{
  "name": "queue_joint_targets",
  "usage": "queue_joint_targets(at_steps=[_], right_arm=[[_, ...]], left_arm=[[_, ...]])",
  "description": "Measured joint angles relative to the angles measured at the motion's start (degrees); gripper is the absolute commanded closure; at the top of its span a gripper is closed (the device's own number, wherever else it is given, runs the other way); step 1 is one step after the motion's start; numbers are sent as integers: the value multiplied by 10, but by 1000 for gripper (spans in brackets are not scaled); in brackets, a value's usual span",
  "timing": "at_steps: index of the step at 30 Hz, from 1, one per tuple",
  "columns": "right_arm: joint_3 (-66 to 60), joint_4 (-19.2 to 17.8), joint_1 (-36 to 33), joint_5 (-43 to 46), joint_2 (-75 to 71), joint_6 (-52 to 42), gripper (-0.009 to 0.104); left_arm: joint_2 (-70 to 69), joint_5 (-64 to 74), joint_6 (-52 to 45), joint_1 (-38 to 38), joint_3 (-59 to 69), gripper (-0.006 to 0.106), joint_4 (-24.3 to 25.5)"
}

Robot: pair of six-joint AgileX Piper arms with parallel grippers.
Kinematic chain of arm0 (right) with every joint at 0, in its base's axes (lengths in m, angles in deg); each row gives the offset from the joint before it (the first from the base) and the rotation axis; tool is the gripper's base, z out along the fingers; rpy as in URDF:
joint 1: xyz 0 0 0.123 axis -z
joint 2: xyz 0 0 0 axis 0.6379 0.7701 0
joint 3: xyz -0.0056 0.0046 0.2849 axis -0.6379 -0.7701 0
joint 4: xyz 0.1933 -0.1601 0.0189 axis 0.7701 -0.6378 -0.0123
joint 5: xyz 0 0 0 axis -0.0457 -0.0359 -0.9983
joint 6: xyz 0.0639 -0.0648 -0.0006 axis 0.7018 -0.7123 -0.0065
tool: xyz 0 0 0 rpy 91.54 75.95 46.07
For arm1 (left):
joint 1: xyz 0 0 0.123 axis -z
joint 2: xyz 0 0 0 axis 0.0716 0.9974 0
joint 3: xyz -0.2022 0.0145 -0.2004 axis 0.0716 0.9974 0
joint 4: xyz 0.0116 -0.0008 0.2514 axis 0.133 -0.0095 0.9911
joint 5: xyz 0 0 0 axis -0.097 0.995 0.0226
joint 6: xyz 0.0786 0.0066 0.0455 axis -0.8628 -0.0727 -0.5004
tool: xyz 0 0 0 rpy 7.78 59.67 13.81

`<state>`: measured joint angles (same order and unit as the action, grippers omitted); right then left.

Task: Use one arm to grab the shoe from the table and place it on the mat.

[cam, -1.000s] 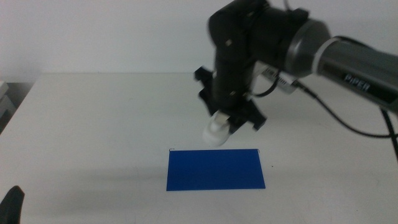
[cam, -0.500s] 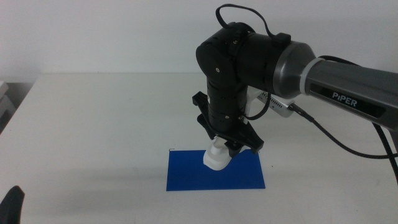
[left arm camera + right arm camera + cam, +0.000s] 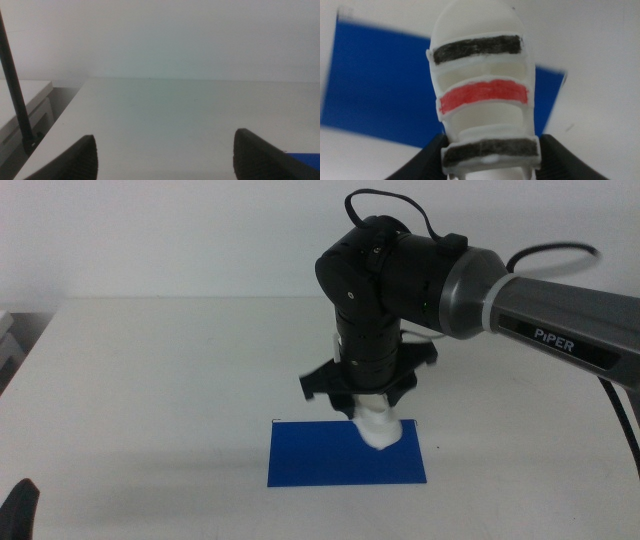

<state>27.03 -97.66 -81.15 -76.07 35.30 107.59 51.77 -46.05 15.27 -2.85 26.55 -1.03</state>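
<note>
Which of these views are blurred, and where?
Middle view: motion blur on the right gripper holding the shoe. Right wrist view: the mat edges are smeared, shoe straps fairly sharp. Left wrist view: soft and hazy, the left gripper idle.

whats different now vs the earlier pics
The right gripper, shut on the shoe, carried it from above the bare table behind the mat forward and down over the mat's right part, turning as it went. The mat stayed put; the left gripper kept waiting, open, bottom left.
</note>
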Motion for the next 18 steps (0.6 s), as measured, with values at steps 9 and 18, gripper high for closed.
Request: queue_joint_targets(at_steps=[9,18], right_arm=[[0,-18,0,-1,0,-442,99],[0,19,0,-1,0,-634,99]], left_arm=[[0,0,0,0,0,8,0],[0,0,0,0,0,8,0]])
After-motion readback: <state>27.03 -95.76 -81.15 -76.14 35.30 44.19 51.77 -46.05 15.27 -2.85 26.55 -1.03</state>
